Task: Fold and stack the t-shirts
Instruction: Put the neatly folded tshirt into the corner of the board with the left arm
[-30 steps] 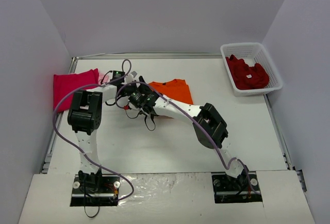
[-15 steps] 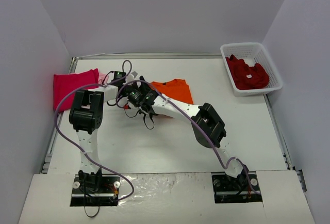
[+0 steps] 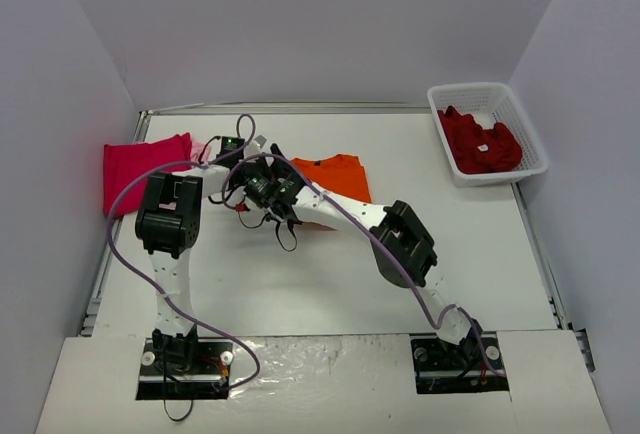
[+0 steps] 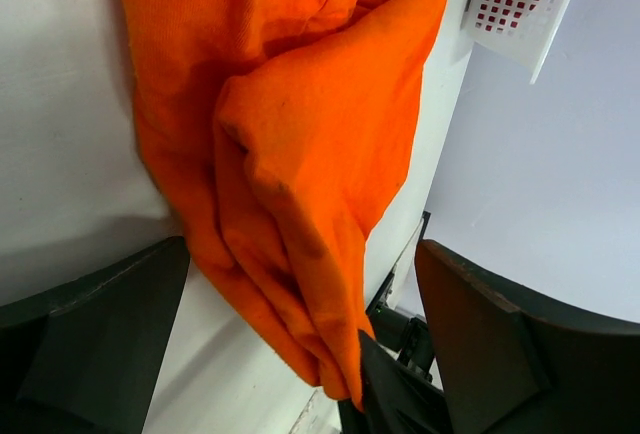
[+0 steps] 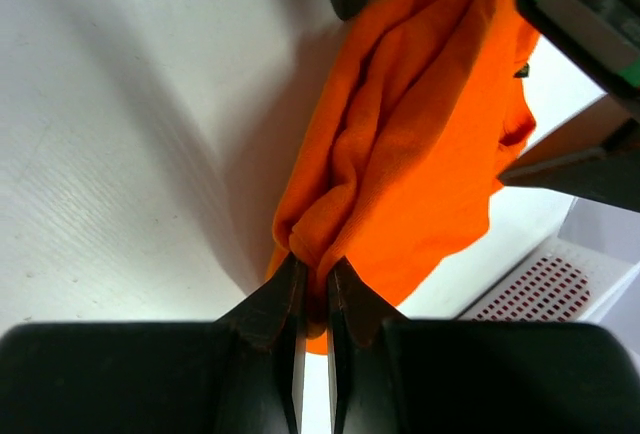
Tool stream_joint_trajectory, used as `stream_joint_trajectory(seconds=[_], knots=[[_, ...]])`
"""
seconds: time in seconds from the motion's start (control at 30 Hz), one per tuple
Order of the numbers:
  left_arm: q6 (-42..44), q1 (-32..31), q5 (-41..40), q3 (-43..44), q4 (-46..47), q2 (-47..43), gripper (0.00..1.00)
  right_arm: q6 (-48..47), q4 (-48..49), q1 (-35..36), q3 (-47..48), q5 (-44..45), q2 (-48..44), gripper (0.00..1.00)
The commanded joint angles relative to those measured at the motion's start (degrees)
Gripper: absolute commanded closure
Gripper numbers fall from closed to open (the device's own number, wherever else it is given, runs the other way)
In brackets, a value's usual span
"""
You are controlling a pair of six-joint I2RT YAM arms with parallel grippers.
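Between closed jaws of right gripper (image 5: 314, 272): orange t-shirt (image 5: 420, 144) fold, pinched.

From above, the left arm (image 3: 170, 219) and right arm (image 3: 400, 239) crowded over the near-left corner of the orange t-shirt (image 3: 335, 174), covering it; their fingertips were too small to make out. The pale pink t-shirt (image 3: 203, 149) showed only as a sliver behind the left arm. How many dark red t-shirts (image 3: 482, 142) lay heaped in the basket (image 3: 468, 87) could not be told. In the left wrist view the orange cloth ran off the top edge, and the fingers of the left gripper (image 4: 300, 254) off the bottom. The pinched fold vanished inside the right gripper (image 5: 315, 269).
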Motion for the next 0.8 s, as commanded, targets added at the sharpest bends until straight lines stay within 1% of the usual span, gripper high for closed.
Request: stream_joint_trajectory(seconds=[0.0,0.2,0.77], knots=[[-2.68,-0.47,0.53,-0.81,4.42,-2.71,0.05,1.46,0.74,1.67,1.71,-0.64,0.76,1.00],[-3.12,-0.46,0.44,-0.81,4.95,-2.54,0.05,1.37,0.48,2.37,1.97,-0.64,1.20,1.00],[-3.47,-0.99,-0.44,-2.83,6.27,-3.32,0.06,0.75,-1.54,2.64,8.30,0.86,3.22,1.00]])
